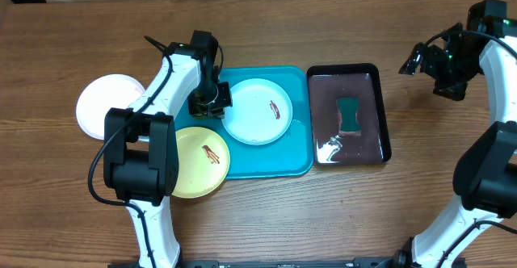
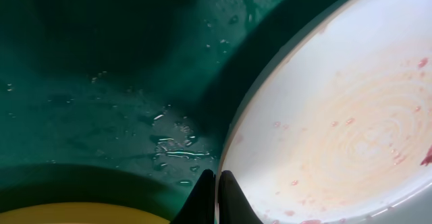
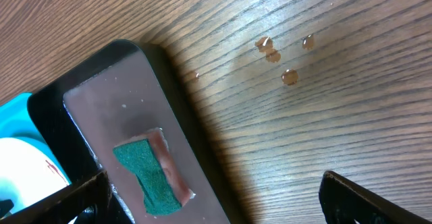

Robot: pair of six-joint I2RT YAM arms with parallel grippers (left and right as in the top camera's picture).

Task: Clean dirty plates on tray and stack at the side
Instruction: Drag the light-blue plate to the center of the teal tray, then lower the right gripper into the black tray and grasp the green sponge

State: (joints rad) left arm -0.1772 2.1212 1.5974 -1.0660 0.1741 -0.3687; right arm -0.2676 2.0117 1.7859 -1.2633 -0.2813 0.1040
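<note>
White plate (image 1: 109,102) off tray (image 1: 295,151), at its 9 o'clock, looks clean: one done. My left claw (image 1: 214,106) pressed together at mint-cyan plate (image 1: 257,110) rim, tray centre. Yellow-green plate (image 1: 202,161) at tray's 7 o'clock. Both smeared: two left, no stack. My right claw (image 3: 214,183) spread, empty, 3 o'clock. No writing legible.

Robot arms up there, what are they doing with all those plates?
They are cleaning dirty plates. The left gripper is pinched shut on the rim of the mint plate, which lies on the blue tray with a brown smear on it. The yellow-green plate, also smeared, sits partly over the tray's corner. The white plate is on the table beside the tray. The right gripper hangs open above the table near the black tray, where a green sponge lies.
</note>
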